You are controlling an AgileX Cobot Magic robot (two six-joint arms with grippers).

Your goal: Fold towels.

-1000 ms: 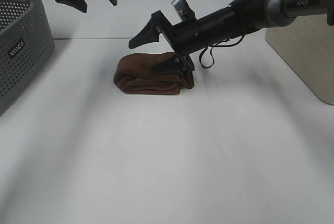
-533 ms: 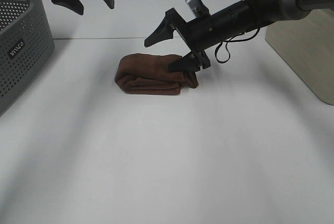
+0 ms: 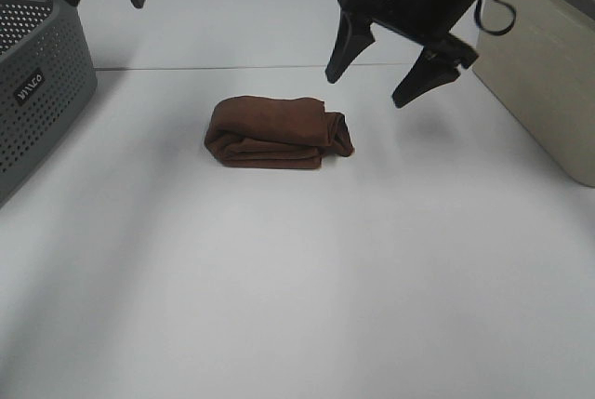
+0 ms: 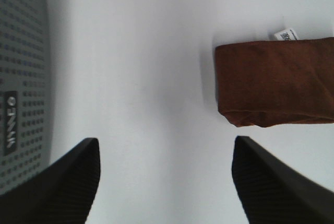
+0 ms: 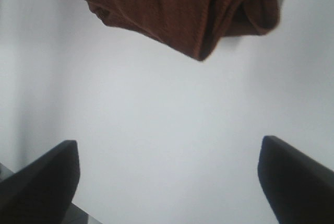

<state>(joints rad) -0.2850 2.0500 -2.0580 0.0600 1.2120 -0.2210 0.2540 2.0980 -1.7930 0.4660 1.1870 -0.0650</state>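
Our right claw (image 3: 402,69) hangs wide apart and empty above the desk (image 3: 297,278), left claw (image 4: 166,179) likewise spread, up near the gray basket (image 3: 37,92). The towel (image 3: 276,131) sits folded in a compact bundle mid-desk. Looks basically done to us; next both arms withdraw, leaving the towel as it is.

grey perforated basket (image 3: 42,83) far left | beige box, maybe cabinet (image 3: 544,73) right
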